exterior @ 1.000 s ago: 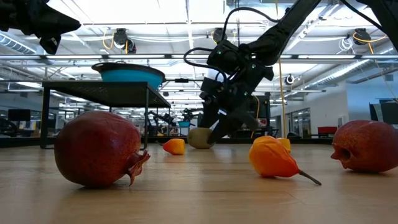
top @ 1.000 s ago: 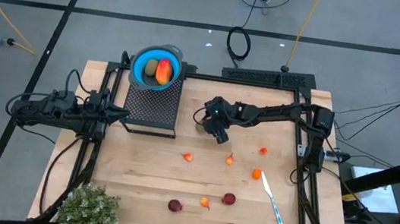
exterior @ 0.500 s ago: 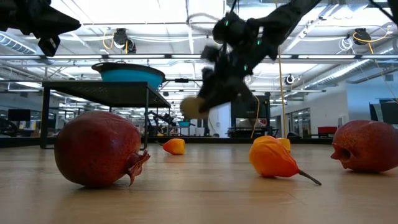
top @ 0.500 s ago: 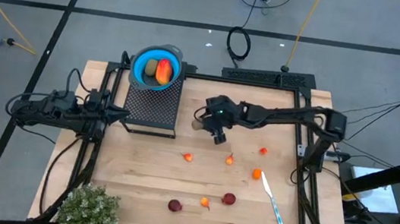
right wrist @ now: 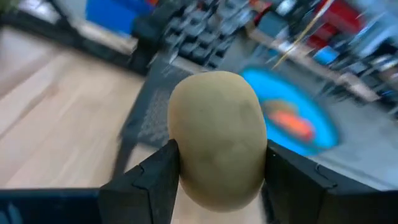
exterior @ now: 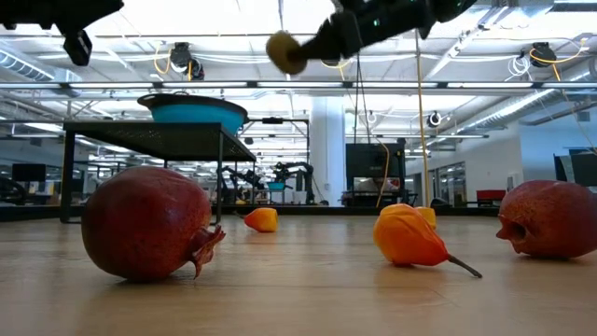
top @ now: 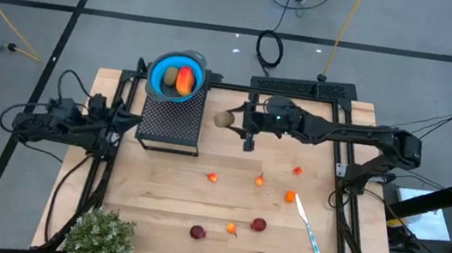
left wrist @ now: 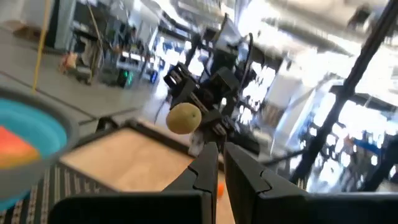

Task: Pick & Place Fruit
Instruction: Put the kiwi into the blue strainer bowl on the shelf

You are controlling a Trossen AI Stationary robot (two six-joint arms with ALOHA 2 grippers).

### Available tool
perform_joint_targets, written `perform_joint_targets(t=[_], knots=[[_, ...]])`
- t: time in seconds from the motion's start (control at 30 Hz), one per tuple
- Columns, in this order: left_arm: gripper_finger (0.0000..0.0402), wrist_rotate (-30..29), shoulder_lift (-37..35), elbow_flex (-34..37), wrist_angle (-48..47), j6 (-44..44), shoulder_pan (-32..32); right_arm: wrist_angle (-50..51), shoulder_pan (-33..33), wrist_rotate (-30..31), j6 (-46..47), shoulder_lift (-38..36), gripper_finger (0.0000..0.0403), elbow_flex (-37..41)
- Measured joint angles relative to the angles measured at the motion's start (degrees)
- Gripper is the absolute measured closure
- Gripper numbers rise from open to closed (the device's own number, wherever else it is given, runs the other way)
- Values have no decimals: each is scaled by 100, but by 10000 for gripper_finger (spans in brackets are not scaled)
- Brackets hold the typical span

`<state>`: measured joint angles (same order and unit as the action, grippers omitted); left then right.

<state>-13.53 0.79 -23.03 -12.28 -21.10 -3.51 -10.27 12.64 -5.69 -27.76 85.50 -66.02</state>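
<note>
My right gripper [top: 233,121] is shut on an olive-tan oval fruit [top: 225,119], high above the table, just right of the black mesh rack [top: 171,120]. The blue bowl [top: 157,65] at the rack's far end holds a red-orange oblong [top: 185,80] and an olive-brown oval [top: 169,76]. Two dark red balls [top: 197,232] [top: 258,225] and several small orange bits [top: 260,181] lie on the wooden table. My left gripper [left wrist: 221,168] waits shut at the table's left, pointing toward the rack. My right gripper pinches the oval fruit's two opposite sides [right wrist: 180,155] between its two fingers [right wrist: 149,180]. The fingers come nearly level from the table's right side. The fruit [exterior: 284,51] sticks out beyond the fingertips, lifted clear of the table, above the height of the bowl.
A white and blue utensil [top: 309,227] lies at the right front, and a bushy green plant [top: 100,236] stands at the near left corner. A black frame [top: 300,87] runs along the table's far and side edges. Bare wood lies between rack and fruit bits.
My right gripper has risen steeply from the table with the olive-tan fruit and gone toward the far edge, tipping from slanting down to nearly level. The fruit, earlier on the table, now hangs clear, high up. My left gripper has tipped up a little.
</note>
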Motion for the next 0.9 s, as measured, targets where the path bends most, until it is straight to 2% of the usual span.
perform_joint_targets(t=[0.13,0.3,0.5,0.7,0.8,0.9], knots=[[375,-158,359,0,604,84,0,-476,-2,144,11,-18,202,0],[360,-141,1169,0,1682,407,0,-935,-2,147,12,-22,202,0],[286,-150,2147,0,2844,492,0,-951,-82,565,-33,-12,202,0],[197,-110,3076,0,4108,544,0,-1243,-261,572,-314,-12,202,0],[167,-264,3541,-96,4557,616,0,-1230,-370,765,-559,-12,202,0],[153,-360,3973,-388,4548,925,0,-1272,-492,1158,-851,-12,202,0]])
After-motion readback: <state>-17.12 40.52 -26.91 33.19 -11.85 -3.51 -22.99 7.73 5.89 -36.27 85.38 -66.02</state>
